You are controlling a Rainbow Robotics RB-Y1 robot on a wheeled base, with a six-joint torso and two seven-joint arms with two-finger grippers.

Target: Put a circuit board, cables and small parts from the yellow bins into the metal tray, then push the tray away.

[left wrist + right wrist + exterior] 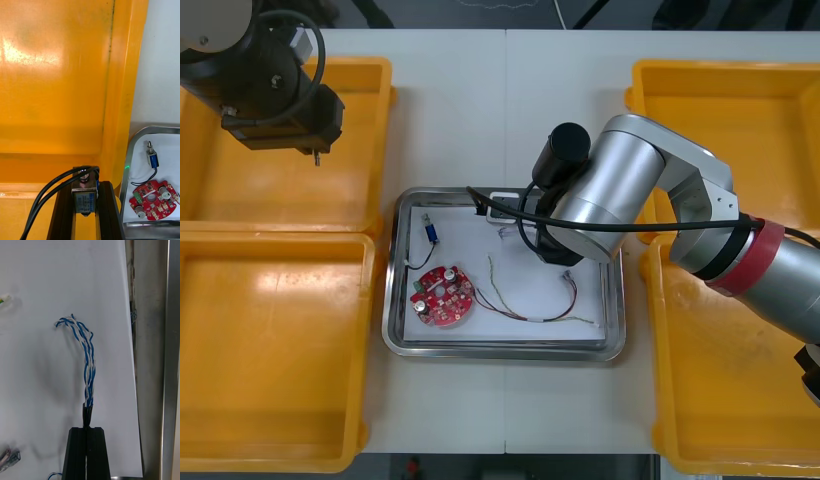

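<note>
over the tray, blue-white cable juts from right gripper.

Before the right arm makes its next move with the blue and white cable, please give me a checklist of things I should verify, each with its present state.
1. Grip of the right gripper on the twisted blue and white cable: ok, jaws shut on its black sleeve.
2. Cable over the metal tray: ok, it hangs above the white inside.
3. Cable touching the tray floor: cannot tell.
4. The circuit board in the tray: ok, it lies near the left side.
5. The left gripper out of the way: ok, it is over the far left yellow bin, jaws shut on a small metal part with a black cable.
</note>
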